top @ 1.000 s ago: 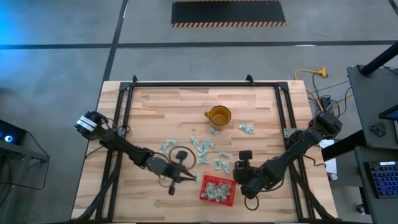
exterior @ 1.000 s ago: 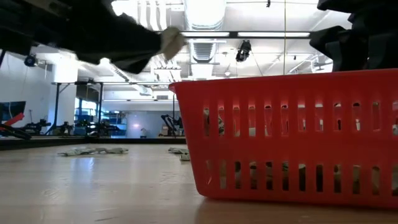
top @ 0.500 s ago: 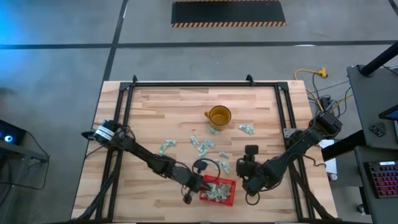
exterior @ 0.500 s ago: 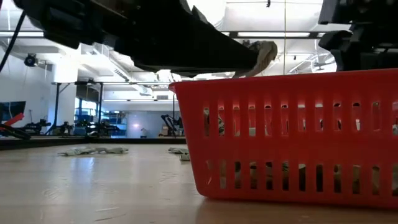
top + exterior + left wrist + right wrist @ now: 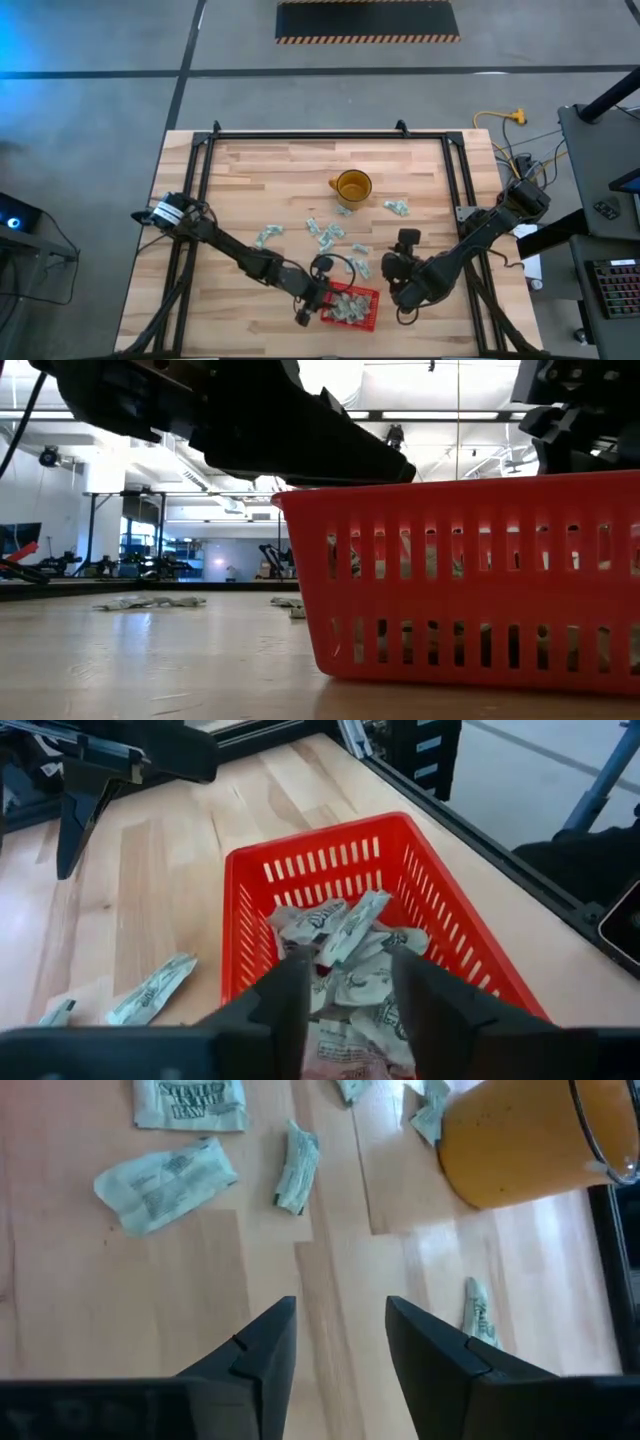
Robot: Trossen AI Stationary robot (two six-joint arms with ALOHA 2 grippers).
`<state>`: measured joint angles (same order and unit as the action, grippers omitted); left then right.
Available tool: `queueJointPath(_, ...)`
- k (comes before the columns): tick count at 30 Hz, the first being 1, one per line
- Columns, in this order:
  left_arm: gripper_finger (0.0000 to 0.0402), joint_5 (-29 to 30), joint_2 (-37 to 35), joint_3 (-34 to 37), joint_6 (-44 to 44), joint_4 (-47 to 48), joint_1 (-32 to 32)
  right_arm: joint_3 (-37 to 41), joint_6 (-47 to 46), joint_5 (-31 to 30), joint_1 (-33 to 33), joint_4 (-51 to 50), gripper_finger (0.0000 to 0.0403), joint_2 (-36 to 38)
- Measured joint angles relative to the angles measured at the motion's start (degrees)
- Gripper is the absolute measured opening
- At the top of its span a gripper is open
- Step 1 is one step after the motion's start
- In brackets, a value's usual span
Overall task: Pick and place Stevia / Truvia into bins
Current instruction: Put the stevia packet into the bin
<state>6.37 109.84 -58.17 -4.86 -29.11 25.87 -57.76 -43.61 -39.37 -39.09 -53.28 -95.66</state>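
Left gripper: I had the left gripper [image 5: 345, 985] above the red basket [image 5: 420, 890], at its left end in the high view; its fingers [image 5: 290, 1000] stood apart with nothing between them.
Right gripper: I saw the right gripper [image 5: 340, 1345] over bare tabletop [image 5: 200, 1280] just right of the basket in the high view, fingers parted and empty.
Basket: it sat near the front edge of the tabletop [image 5: 250, 180], between the two grippers in the high view [image 5: 350, 306].
Packets in basket: a loose heap of pale green and white packets [image 5: 345, 935] lay inside, overlapping one another; one lay slanted on top of the heap.
Packets on tabletop: I counted several still scattered between the basket and the mug [image 5: 352, 186], with a small cluster [image 5: 398, 207] to the right of the mug.
Right wrist view: three packets [image 5: 165, 1180] lay flat on the wood ahead of the fingers, another [image 5: 480, 1315] beside the mug [image 5: 520, 1140].
Left wrist view: one packet [image 5: 150, 990] lay on the wood just outside the basket's wall.
Low view: I saw the left arm [image 5: 250, 420] dark above the basket's rim [image 5: 450, 490].
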Motion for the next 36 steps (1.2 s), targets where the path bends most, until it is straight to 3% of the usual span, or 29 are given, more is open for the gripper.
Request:
queueJointPath(6, 0.0174, 7.52, -4.67, 0.01, 0.43, 10.48, 0.0, 1.66, -7.89, -8.87, 0.36, -6.75, 0.0152, 0.0)
queueJointPath(15, 0.0178, 10.69, -13.16, 0.48, 5.91, 22.46, 0.16, 9.62, -9.09, -8.36, 8.92, -5.56, 0.0147, 2.86)
queueJointPath(20, 0.0178, 10.95, -13.6, 0.69, 5.99, 23.79, 0.24, 15.88, -2.95, -8.03, 14.83, 1.85, 0.0142, 10.28)
queueJointPath(29, 0.0178, 11.93, -13.18, 1.68, 7.58, 23.68, 0.13, 31.22, 23.5, 8.05, 27.92, 30.45, 0.0136, 33.21)
queueJointPath(36, 0.0178, 13.7, -13.2, 1.81, 9.88, 23.45, 0.09, 38.09, 27.49, 16.71, 37.48, 37.28, 0.0136, 43.19)
